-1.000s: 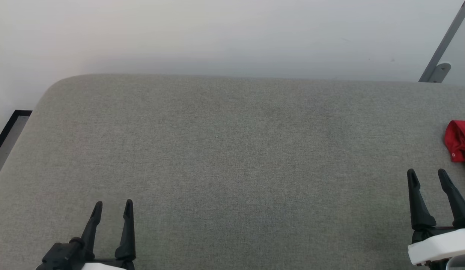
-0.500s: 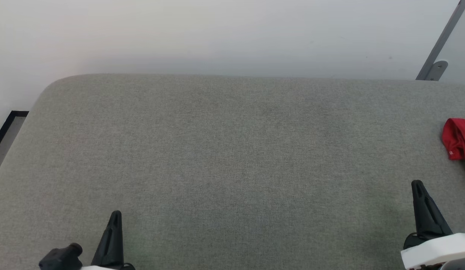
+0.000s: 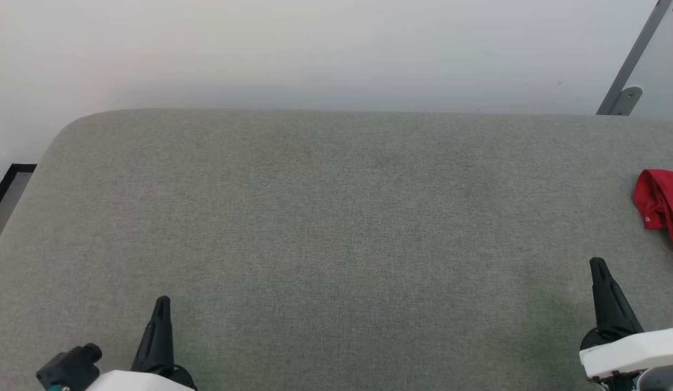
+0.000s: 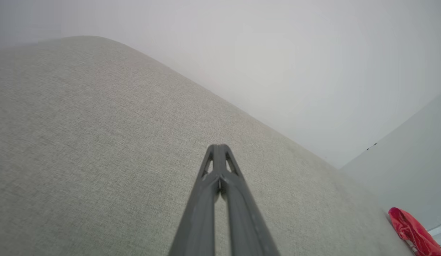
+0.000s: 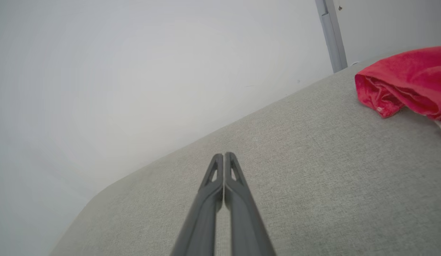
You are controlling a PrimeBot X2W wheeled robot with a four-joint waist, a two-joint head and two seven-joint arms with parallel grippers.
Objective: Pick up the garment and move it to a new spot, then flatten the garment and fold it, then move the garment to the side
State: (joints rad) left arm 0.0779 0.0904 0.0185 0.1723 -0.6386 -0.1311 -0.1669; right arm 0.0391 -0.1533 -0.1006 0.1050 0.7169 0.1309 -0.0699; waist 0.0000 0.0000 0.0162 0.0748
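Observation:
The garment [image 3: 662, 206] is a crumpled red cloth at the far right edge of the grey padded surface [image 3: 336, 228], cut off by the frame, with a small white mark on it. It shows large in the right wrist view [image 5: 405, 81] and small at the lower right of the left wrist view [image 4: 412, 233]. My right gripper [image 3: 599, 269] is shut, empty, low at the right, short of the garment. My left gripper [image 3: 162, 304] is shut and empty at the lower left, far from it. Both pairs of fingers press together in their wrist views [image 4: 218, 147] [image 5: 224, 156].
A pale wall [image 3: 336, 49] runs behind the surface's far edge. A grey metal bar with a bracket [image 3: 627, 70] leans at the upper right. A dark-framed strip of floor [image 3: 7, 190] lies past the rounded left corner.
Both grippers went from open to shut between one second ago and half a second ago. The whole head view has shifted slightly, so the garment sits a little further into the picture.

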